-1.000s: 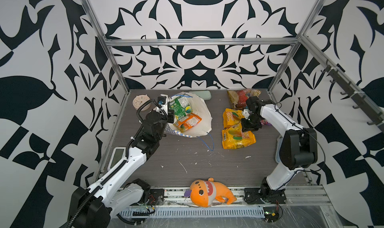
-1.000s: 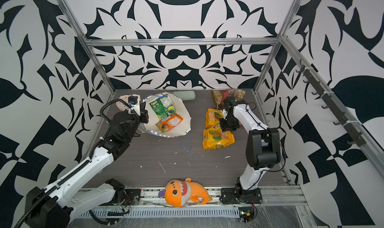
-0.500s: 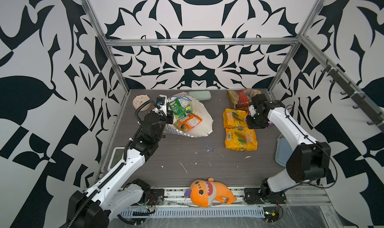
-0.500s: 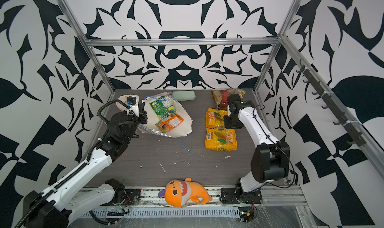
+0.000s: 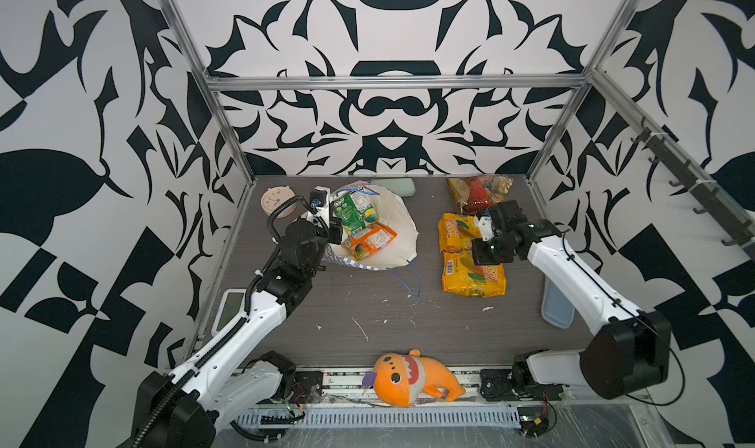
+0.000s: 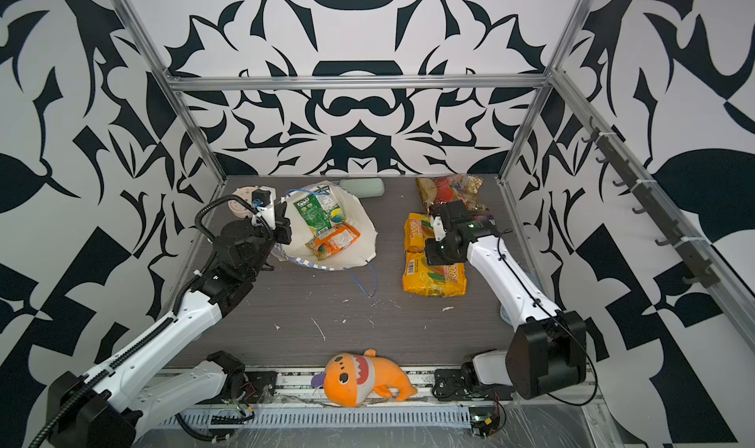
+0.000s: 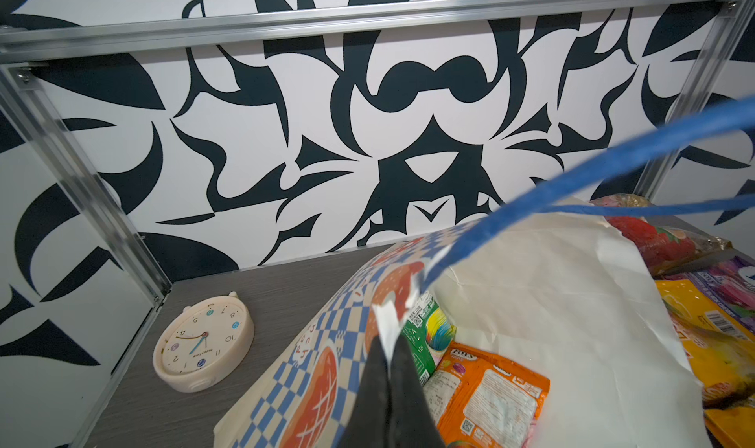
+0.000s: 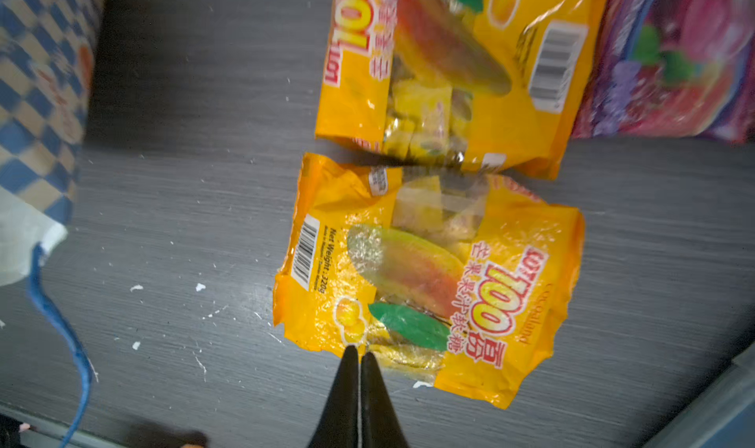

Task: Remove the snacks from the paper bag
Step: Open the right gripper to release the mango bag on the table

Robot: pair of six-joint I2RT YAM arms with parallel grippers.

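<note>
In both top views the near yellow packet (image 5: pixel 474 280) lies squarer than a second ago. The right arm's elbow has swung out rightward, and the right gripper (image 5: pixel 482 256) hangs over the packet. The left gripper (image 6: pixel 284 231) stays at the paper bag (image 5: pixel 398 229), far left, which holds a green packet (image 5: pixel 353 213) and an orange packet (image 5: pixel 369 239). In the left wrist view, the left gripper (image 7: pixel 390 344) pinches the bag's rim. In the right wrist view, the right gripper (image 8: pixel 358 354) is clenched and empty.

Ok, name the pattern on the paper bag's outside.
Blue-and-white checks with orange pastry pictures; the left wrist view shows the paper bag best.
</note>
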